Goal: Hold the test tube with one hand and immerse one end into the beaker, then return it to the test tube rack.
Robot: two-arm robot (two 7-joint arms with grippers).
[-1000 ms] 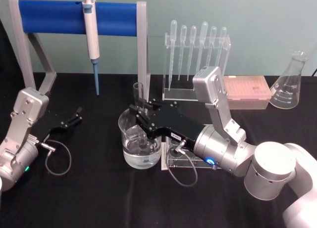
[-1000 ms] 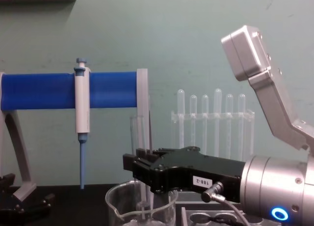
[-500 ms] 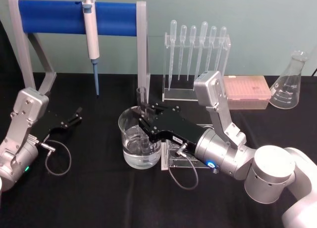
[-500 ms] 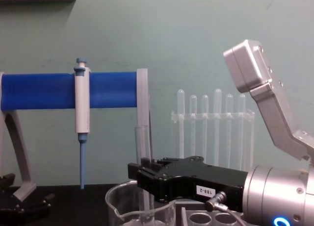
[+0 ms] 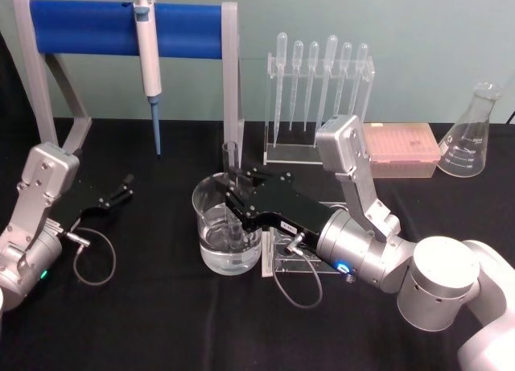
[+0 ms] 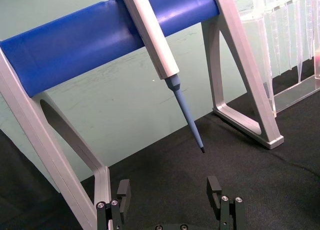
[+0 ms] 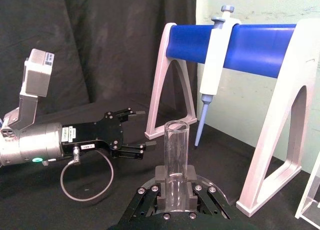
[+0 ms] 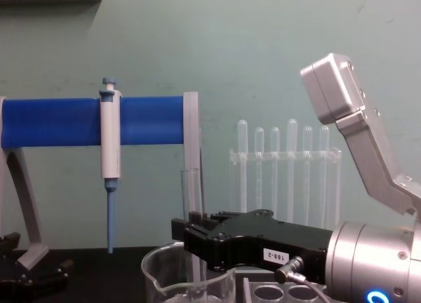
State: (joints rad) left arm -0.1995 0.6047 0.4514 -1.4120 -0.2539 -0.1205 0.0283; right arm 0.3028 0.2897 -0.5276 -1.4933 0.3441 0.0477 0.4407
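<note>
**Containers.** The wide clear glass beaker with a pouring spout (image 5: 201,220) stands on the black-covered counter (image 5: 161,307). It holds clear liquid in roughly its lower part. The long clear glass test tube (image 5: 230,157) stands inside the beaker. Seen through the wall in the head view, its closed end sits below the liquid surface. The clear test tube rack with round holes (image 5: 299,264) lies just beside the beaker, under the right arm.

**End effectors.** The black right end effector (image 5: 233,197) is clenched on the test tube at mid-length, above the beaker rim. The left end effector (image 5: 121,191) is parked near the counter's left side, well apart from the beaker, with its fingers spread and grasping nothing.

**View differences.**
- The right wrist view shows the test tube (image 7: 176,152) clamped between the pads of the right end effector (image 7: 175,192), with its open rim clear above them. It also shows the left end effector (image 7: 139,131) farther off.
- The chest view shows the right end effector (image 8: 187,234) from the side, with the beaker (image 8: 154,283) rim below it and the test tube (image 8: 191,191) rising above.
- The left wrist view shows the left end effector (image 6: 169,195) released.

**Orientation.** The tube's long axis is vertical, with the open rim up and the rounded end down.
</note>
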